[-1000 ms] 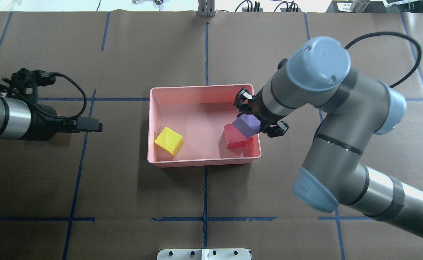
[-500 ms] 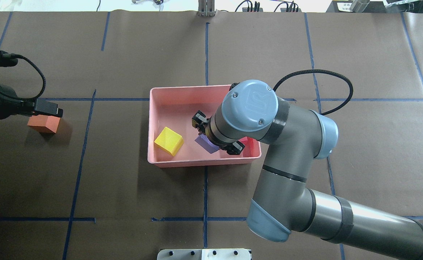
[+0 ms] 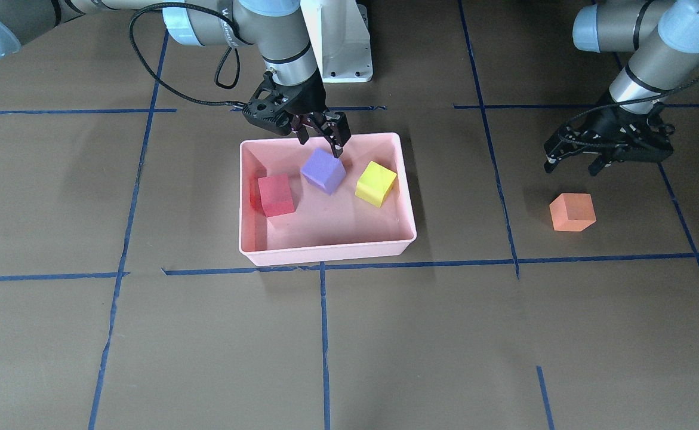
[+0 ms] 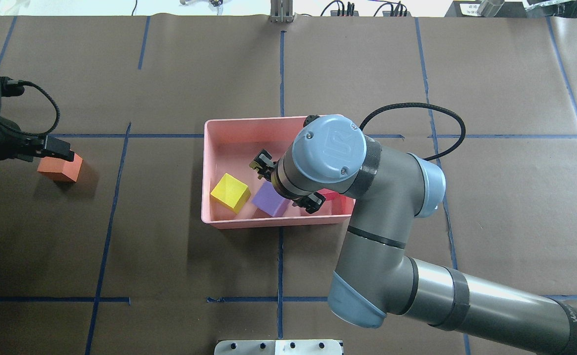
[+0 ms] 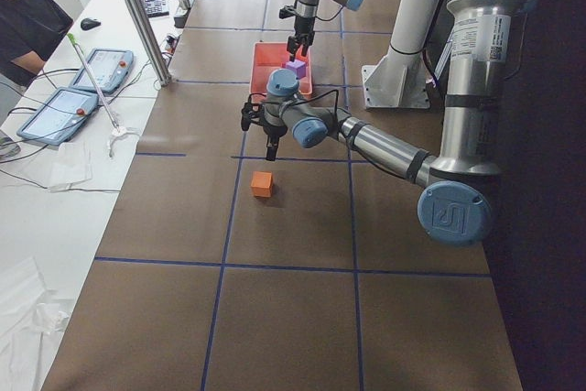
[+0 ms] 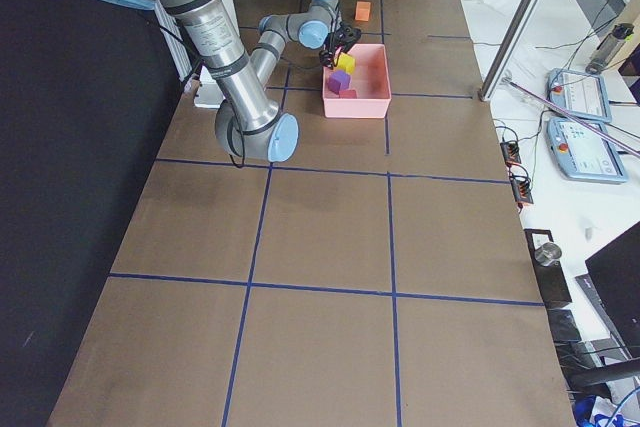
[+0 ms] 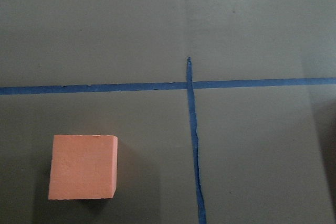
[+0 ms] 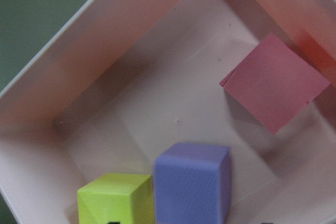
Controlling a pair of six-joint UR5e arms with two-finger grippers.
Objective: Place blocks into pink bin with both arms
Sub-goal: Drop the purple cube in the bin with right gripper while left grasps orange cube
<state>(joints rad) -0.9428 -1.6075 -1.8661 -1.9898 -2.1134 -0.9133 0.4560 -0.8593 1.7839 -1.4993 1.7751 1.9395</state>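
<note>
Pink plastic is seen from the front: the pink bin (image 3: pixel 325 249) is occupied by the red cube (image 3: pixel 276 194), tilted purple cube (image 3: pixel 323 170) and yellow-green cube (image 3: pixel 376 183). The right gripper (image 3: pixel 320 140) is held above the purple one, fingers spread, empty. The left gripper (image 3: pixel 571 164), fingers also parted, is held near the orange cube (image 3: pixel 572 212). Overhead, that cube is shown on the counter (image 4: pixel 170 246), outside the bin.

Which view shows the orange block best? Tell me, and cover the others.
The left wrist view: the orange block is large, sharp and unobstructed. The front-facing view shows it whole but smaller; overhead, the left gripper overlaps its edge; both side views show it tiny; the right wrist view misses it.
</note>
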